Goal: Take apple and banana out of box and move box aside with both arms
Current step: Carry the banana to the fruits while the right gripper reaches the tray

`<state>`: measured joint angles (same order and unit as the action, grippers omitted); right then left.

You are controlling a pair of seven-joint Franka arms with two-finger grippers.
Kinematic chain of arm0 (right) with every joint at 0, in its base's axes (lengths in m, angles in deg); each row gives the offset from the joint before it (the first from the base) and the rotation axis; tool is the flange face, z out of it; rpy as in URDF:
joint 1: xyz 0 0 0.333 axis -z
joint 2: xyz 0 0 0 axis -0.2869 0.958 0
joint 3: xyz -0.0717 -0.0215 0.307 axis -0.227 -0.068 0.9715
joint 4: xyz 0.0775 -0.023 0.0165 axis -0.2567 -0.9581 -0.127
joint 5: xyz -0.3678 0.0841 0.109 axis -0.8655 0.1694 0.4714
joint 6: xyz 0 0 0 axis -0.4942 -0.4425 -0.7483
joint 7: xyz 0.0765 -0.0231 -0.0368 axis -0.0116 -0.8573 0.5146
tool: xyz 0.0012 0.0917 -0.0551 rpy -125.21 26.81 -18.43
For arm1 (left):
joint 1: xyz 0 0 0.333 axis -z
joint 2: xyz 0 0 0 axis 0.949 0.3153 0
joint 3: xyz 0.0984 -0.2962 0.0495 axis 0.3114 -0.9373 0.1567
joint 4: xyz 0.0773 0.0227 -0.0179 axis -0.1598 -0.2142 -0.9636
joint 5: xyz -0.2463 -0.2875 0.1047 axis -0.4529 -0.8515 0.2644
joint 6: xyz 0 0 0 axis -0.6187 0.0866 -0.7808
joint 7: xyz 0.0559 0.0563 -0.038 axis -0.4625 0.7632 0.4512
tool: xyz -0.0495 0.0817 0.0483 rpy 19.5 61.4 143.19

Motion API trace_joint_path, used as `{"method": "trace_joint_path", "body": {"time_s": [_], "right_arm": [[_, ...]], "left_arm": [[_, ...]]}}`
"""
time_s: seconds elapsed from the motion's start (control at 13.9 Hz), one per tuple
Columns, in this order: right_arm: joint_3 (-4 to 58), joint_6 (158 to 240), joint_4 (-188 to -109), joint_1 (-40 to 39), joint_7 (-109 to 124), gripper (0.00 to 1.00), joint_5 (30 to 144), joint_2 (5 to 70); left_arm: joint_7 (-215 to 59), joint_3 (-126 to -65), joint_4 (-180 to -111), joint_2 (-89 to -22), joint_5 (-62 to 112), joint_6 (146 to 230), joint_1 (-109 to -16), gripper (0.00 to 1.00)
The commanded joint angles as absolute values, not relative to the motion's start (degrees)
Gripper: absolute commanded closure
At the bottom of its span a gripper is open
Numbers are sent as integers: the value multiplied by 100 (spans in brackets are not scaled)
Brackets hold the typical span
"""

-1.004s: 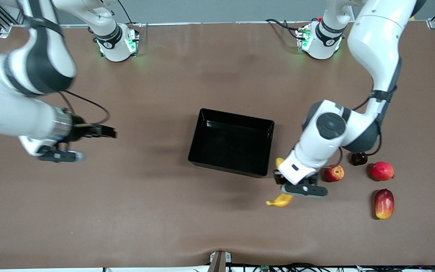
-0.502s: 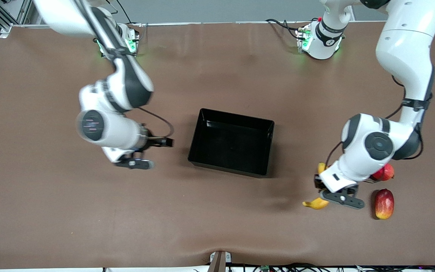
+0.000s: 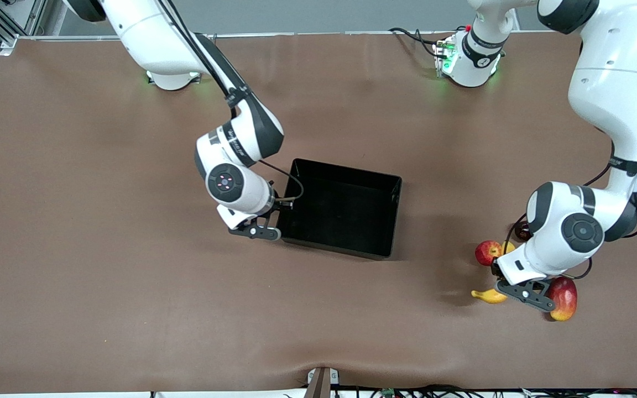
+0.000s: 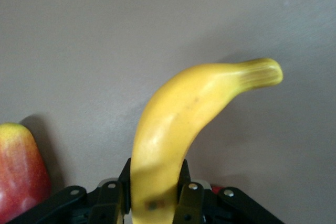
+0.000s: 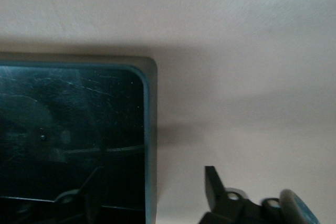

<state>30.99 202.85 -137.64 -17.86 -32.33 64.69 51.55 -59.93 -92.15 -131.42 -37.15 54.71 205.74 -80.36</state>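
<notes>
Banana [image 3: 487,297] hung in the left gripper [image 3: 509,282] over the desk [image 3: 103,265] at the left arm's end in the front view, beside the apple [image 3: 487,252] and mango [image 3: 566,298]. The box [image 3: 390,213] sat mid-desk, the right gripper [image 3: 275,221] at its corner.

The left wrist view showed the fingers [image 4: 190,195] clamped on the banana [image 4: 178,129], the mango [image 4: 18,174] nearby.

The right wrist view showed the right gripper [image 5: 152,192] spread apart, straddling the box [image 5: 149,145] wall.
</notes>
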Motion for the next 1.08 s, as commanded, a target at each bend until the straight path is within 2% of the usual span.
{"method": "trace_joint_path", "body": {"time_s": [0.0,0.07,0.65,1.0], "right_arm": [[3039,20380,-13683,-1962,-3588,91,6498,5369],[3039,20476,-13692,-2023,-3589,100,6489,5396],[3013,20399,-13709,-1858,-3519,100,6489,5230],[3004,19197,-13665,-962,-3177,100,6498,4246]], "left_arm": [[-5861,-9017,-13069,-3520,5568,20741,-8050,100],[-5844,-9008,-13060,-3493,5559,20741,-8050,100],[-5826,-8841,-13025,-3344,5550,20900,-8146,100],[-5565,-8841,-12963,-3238,5542,21109,-8269,100]]}}
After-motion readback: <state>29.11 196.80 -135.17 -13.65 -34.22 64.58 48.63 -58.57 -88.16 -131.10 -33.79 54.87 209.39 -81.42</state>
